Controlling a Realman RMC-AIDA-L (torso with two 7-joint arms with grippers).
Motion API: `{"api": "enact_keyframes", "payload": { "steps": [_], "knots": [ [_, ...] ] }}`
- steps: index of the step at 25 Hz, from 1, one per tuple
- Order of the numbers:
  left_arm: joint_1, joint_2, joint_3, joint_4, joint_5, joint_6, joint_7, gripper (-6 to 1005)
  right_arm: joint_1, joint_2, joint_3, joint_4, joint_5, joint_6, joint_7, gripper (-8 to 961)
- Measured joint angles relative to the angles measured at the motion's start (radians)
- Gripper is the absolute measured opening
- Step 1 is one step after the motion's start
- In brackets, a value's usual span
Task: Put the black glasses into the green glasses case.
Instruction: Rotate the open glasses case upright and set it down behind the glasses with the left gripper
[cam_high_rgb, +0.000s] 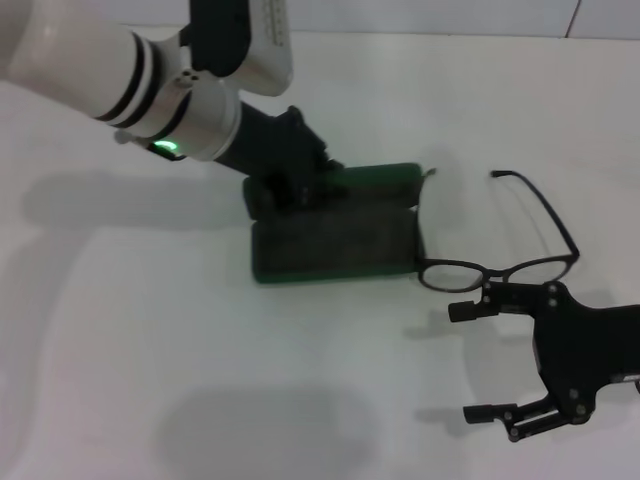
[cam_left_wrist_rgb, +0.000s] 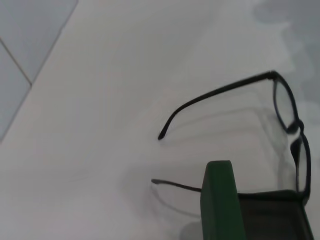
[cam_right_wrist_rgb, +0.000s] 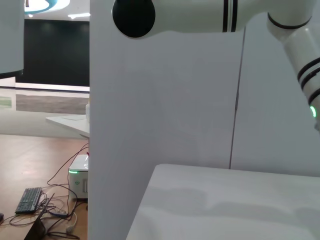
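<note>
Just one black glasses (cam_high_rgb: 500, 262), one green glasses case (cam_high_rgb: 335, 240)

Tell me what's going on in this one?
The left gripper is at the lid of the green glasses case, which lies open on the white table. The black glasses rest unfolded just beside the case, not in it. The right gripper hovers open next to their front frame.

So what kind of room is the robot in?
Probably a robot lab or test room. A plain white table holds the work, and beyond it there's a keyboard with loose cables on the floor beside a small box with a green light.
</note>
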Motion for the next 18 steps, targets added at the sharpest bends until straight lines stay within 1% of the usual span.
{"api": "enact_keyframes", "payload": {
  "steps": [4,8,13,16,18],
  "knots": [
    [-0.003,0.0,0.031,-0.01,-0.042,-0.032,0.017,212,-0.002,0.0,0.0,0.0,0.0,-0.001,0.0,771],
    [0.001,-0.002,0.081,-0.018,-0.044,-0.077,0.02,213,-0.004,0.0,0.0,0.0,0.0,-0.001,0.0,767],
    [0.003,0.0,0.137,-0.02,-0.033,-0.099,0.021,216,-0.005,-0.001,0.0,0.0,0.0,0.0,0.0,762],
    [0.002,0.003,0.128,-0.015,-0.029,-0.1,0.02,217,-0.005,-0.001,0.0,0.0,0.001,0.0,0.001,759],
    [0.0,0.004,0.098,-0.011,-0.032,-0.094,0.022,218,-0.005,-0.001,0.0,0.001,0.002,0.001,0.002,757]
  ]
}}
